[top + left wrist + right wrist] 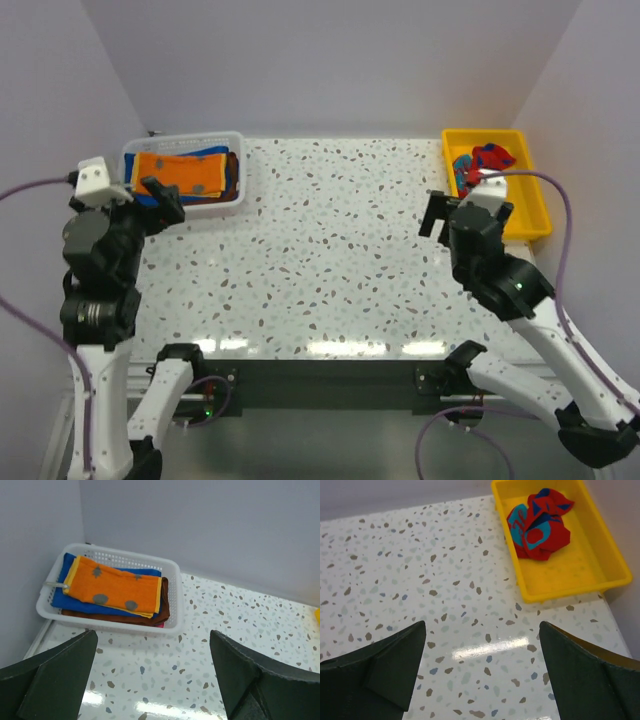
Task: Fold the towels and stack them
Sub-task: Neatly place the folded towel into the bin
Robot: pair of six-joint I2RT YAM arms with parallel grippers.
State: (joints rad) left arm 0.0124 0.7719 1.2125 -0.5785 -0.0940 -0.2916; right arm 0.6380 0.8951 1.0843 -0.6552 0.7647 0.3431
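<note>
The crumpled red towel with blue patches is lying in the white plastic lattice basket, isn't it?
No. The crumpled red towel with blue patches is lying in the yellow plastic tray; the right wrist view shows it.

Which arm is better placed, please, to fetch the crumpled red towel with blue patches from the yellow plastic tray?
Right: the right gripper, open, hangs beside the tray with the towel just ahead; the left gripper is away at the white lattice basket.
</note>
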